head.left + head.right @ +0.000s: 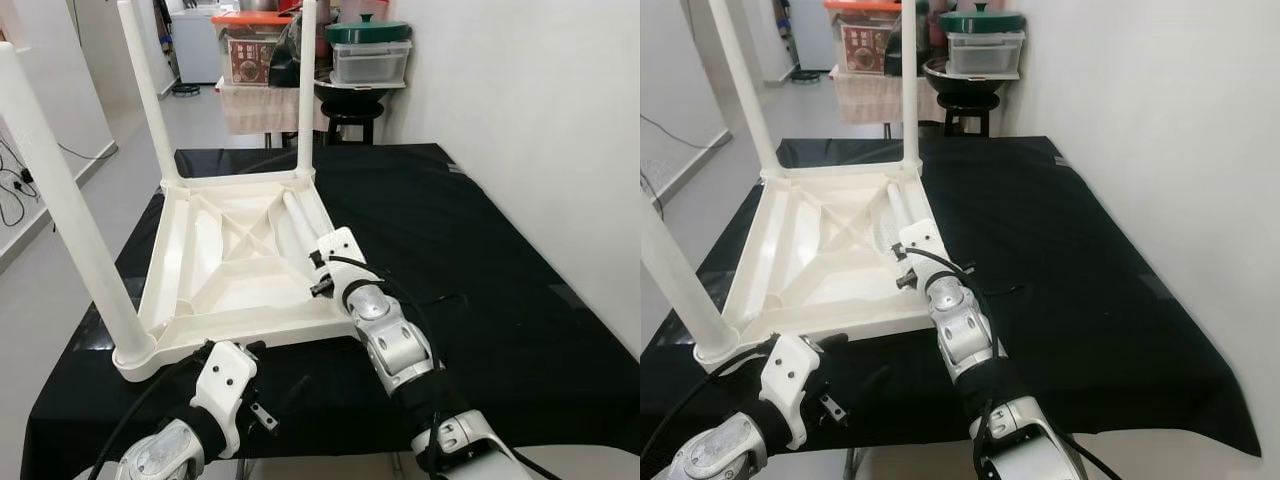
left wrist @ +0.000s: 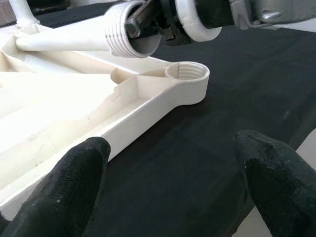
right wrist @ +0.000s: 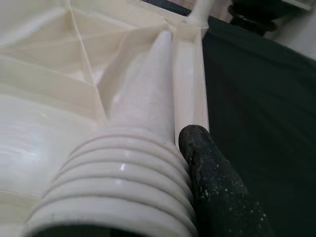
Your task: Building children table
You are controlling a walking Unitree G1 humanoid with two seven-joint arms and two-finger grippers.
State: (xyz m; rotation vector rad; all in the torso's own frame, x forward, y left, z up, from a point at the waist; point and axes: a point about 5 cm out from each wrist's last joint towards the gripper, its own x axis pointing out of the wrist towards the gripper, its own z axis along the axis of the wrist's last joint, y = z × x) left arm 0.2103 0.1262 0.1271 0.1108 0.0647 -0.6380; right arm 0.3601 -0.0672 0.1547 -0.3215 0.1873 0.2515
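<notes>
Nearest to the camera is the left gripper (image 1: 262, 382), released, its two black fingers (image 2: 74, 182) spread w/ nothing between, hovering over the black cloth of the worktop (image 1: 480, 260) just in front of the table's near edge. Upside-down white plastic table top (image 1: 235, 265) lies on that worktop; three legs already stand up from its corners, e.g. the near-left leg (image 1: 70, 215). Fourth corner, near right, has an empty threaded socket (image 2: 186, 73).

Right gripper (image 1: 320, 262) is grasping the loose leg (image 3: 143, 106) near its threaded end (image 3: 116, 195); the leg lies low across the ribbed underside, pointing to the far-right corner, threaded end close to the empty socket but not in it.

Judgement: leg looks light, stiff, hollow, smooth plastic, so probably slippery. Better to hold it on the plain shaft just past the threads, not on the threads, then tip upright over the socket & twist in. Table top may slide on the cloth, so left gripper could steady the rim.
</notes>
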